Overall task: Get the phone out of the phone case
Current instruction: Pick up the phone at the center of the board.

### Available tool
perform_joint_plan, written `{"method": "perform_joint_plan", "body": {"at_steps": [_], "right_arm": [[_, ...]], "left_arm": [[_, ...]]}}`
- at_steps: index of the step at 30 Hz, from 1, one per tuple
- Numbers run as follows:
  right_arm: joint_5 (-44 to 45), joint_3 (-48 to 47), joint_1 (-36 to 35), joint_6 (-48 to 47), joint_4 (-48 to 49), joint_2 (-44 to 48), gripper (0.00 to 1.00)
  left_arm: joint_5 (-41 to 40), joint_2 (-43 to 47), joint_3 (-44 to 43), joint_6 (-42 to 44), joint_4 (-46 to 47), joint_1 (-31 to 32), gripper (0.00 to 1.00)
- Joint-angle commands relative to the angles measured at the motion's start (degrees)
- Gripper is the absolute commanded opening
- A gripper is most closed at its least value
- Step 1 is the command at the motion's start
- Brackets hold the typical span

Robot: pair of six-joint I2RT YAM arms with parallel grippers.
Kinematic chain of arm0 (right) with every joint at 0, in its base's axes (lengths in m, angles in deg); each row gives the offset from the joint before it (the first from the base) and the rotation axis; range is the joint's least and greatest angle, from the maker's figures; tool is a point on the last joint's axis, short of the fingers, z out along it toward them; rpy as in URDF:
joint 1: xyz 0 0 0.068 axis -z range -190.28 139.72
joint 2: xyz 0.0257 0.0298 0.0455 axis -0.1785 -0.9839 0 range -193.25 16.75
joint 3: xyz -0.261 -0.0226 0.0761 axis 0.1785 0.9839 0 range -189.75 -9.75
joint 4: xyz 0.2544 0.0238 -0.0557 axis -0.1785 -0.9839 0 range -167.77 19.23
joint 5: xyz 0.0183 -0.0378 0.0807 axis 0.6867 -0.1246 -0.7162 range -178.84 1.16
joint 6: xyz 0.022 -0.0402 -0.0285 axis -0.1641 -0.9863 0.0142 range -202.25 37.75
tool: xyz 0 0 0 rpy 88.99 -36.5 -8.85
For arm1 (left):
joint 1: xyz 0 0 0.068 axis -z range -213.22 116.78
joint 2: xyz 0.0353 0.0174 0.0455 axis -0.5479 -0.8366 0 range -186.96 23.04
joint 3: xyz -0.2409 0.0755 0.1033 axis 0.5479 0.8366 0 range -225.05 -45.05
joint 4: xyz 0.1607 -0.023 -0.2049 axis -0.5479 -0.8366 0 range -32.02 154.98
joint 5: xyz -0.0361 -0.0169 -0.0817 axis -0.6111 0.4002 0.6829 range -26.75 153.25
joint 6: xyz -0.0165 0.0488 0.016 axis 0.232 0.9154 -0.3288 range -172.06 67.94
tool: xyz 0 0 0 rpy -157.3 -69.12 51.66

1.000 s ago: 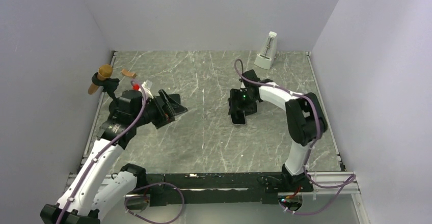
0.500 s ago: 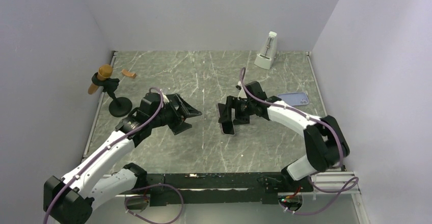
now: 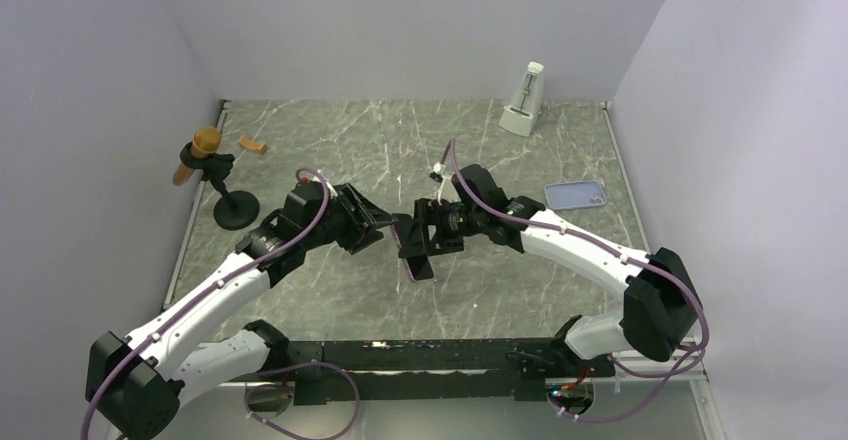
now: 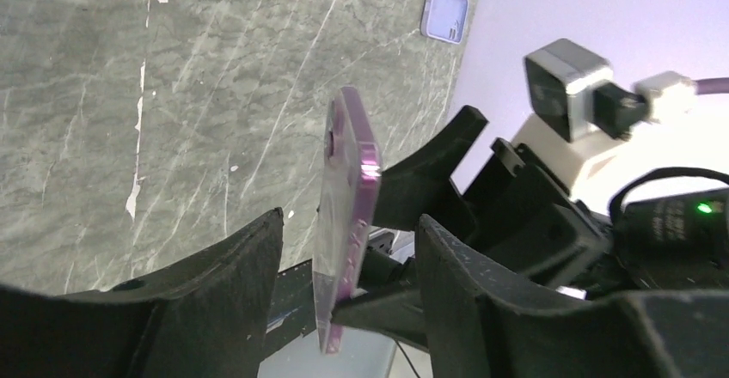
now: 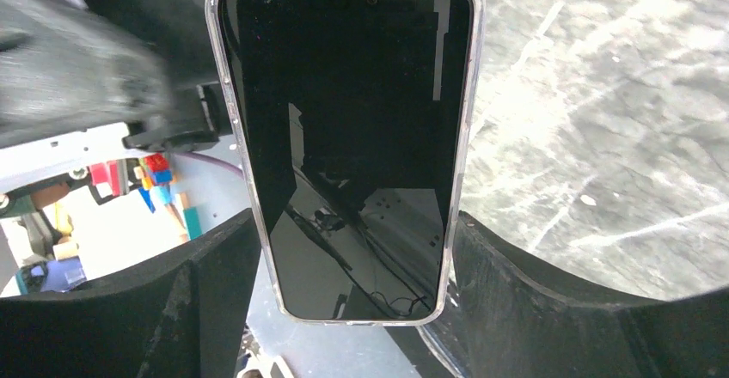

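Observation:
The pale lavender phone case (image 3: 577, 194) lies flat and empty at the right of the table; it also shows far off in the left wrist view (image 4: 446, 11). My right gripper (image 3: 420, 245) is shut on the phone (image 3: 418, 263), held on edge above the table's middle. The right wrist view shows its black screen (image 5: 344, 120) between my right gripper's (image 5: 352, 219) fingers. My left gripper (image 3: 395, 228) is open. In the left wrist view the phone (image 4: 348, 180) stands edge-on, purple, inside my left gripper (image 4: 350, 219), with a gap to each finger.
A white metronome (image 3: 523, 100) stands at the back right. A brown microphone (image 3: 205, 145) on a black stand (image 3: 236, 210) and a small brown piece (image 3: 252, 145) are at the back left. Lavender walls close three sides.
My right gripper carried the phone left and nearer, uncovering the case on the table. My left gripper swung right until its open fingers straddle the phone.

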Motion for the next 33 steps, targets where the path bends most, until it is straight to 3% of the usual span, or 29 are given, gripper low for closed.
{"method": "perform_joint_plan", "body": {"at_steps": [1, 8, 16, 20, 21, 23, 24, 25, 28, 33], "right_arm": [[-0.2, -5.7, -1.8, 2.1, 1.9, 2.1, 0.00], [2.2, -8.5, -5.4, 0.6, -0.7, 1.8, 0.00], [5.4, -11.2, -7.0, -1.8, -4.5, 2.6, 0.00], [5.8, -13.0, -7.3, -3.5, -7.4, 2.9, 0.01], [5.9, -13.3, -7.3, -3.8, -8.4, 3.1, 0.18], [6.3, -13.1, -7.3, -4.3, -9.9, 3.8, 0.77], [7.0, -12.9, -7.3, -4.4, -11.0, 4.3, 0.95], [7.7, -12.4, -7.2, -4.6, -12.2, 4.5, 0.99], [7.9, -10.4, -7.0, -4.8, -14.5, 5.9, 1.00], [-3.4, -3.2, -5.8, -4.9, -9.1, 11.1, 1.00]], "left_arm": [[-3.6, 0.9, -0.9, -0.7, 1.2, 2.1, 0.60], [-1.6, -1.7, -1.3, -0.9, 5.9, 4.4, 0.56], [-1.4, -3.4, -3.2, 1.0, 6.2, 5.9, 0.31], [-1.9, -4.0, -6.1, 5.3, 3.9, 5.9, 0.03], [-2.1, -4.0, -7.0, 6.5, 3.0, 5.9, 0.00], [-2.1, -3.6, -8.4, 9.7, 2.1, 5.9, 0.00], [-1.5, -3.0, -8.9, 11.9, 2.4, 5.7, 0.00], [0.5, -2.5, -8.9, 14.7, 3.1, 4.9, 0.00], [8.5, -1.3, -8.4, 23.5, 5.0, 1.4, 0.00], [25.3, -0.3, -8.5, 28.8, 7.9, -6.5, 0.00]]}}
